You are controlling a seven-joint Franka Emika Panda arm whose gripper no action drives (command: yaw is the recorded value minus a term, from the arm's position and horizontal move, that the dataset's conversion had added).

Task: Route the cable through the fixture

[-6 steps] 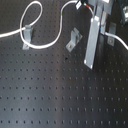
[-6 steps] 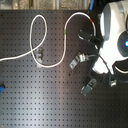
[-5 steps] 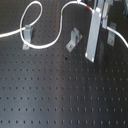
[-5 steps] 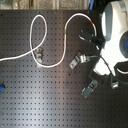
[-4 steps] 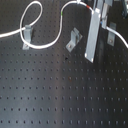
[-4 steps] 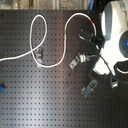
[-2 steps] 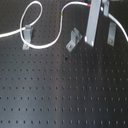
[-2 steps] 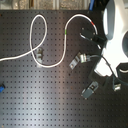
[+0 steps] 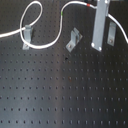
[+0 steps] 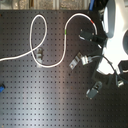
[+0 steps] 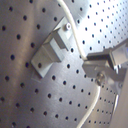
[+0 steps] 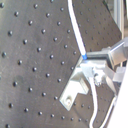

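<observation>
Gripper (image 12: 100, 62) fingers closed together in both wrist views, tips low over the board; arm (image 10: 114, 37) reaches in from the second exterior view's right.

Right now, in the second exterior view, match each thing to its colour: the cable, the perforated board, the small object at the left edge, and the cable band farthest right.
Things:
1. cable
2. perforated board
3. small object at the second exterior view's left edge
4. cable band farthest to the second exterior view's right

Colours:
A. black
B. red
C. white
D. blue

Pairs: 1-C, 2-A, 3-D, 4-B
</observation>
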